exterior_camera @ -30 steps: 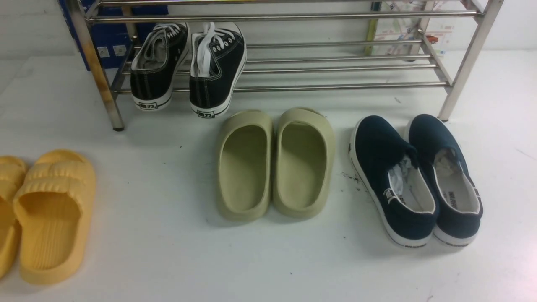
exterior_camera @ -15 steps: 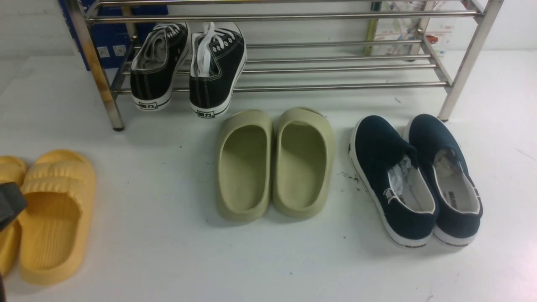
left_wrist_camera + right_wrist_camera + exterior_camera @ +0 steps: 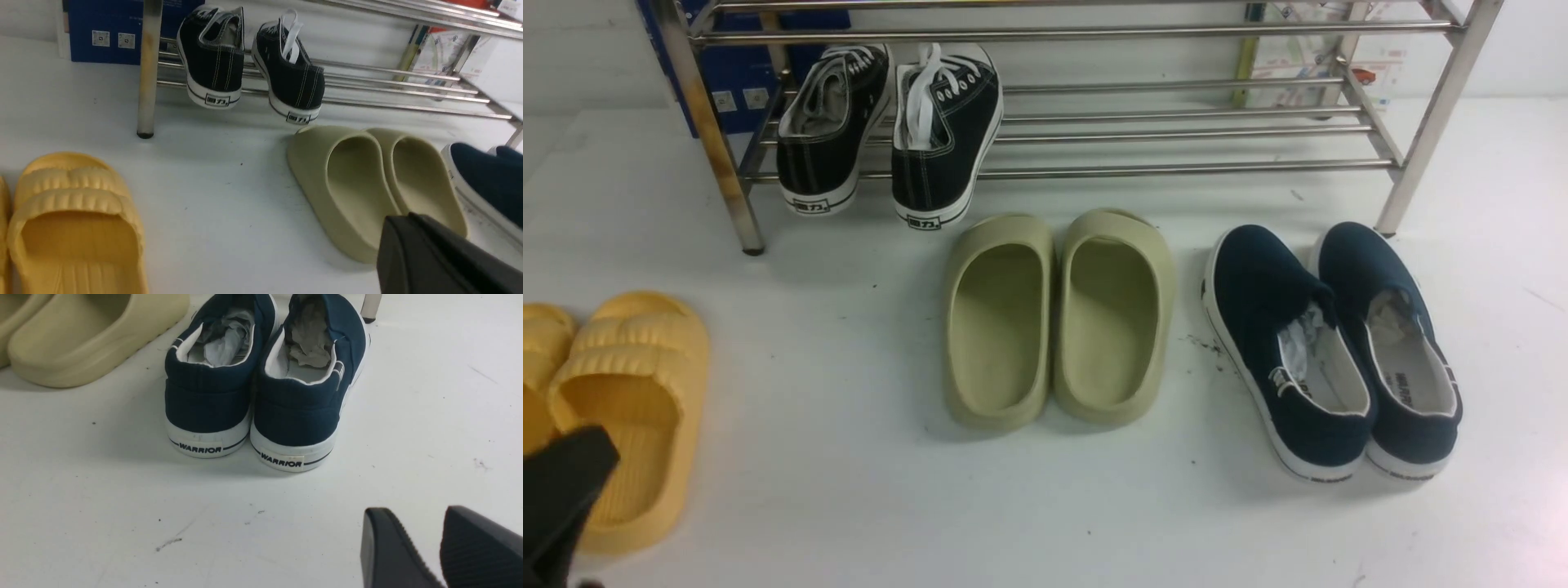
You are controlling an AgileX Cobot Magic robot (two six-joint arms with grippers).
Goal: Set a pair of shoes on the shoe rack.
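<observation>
Both sneakers [image 3: 886,131] already sit side by side on the rack [image 3: 1176,131], at the left end of its lowest tier, so the task looks done. Their long axes run front to back, toes toward the wall, heels overhanging the front bar. The left gripper [image 3: 560,498] is closed and empty; the right gripper [image 3: 439,547] is slightly parted, holding nothing.

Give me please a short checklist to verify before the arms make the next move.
1. Both black sneakers on the shoe rack: ok, heels overhang the front bar.
2. Left gripper shut and empty: ok.
3. Right gripper empty: ok, fingers slightly apart.
4. Left gripper apart from the yellow slippers: ok, it only overlaps them in the front view.
5. Navy slip-ons on the floor, untouched: ok.
</observation>
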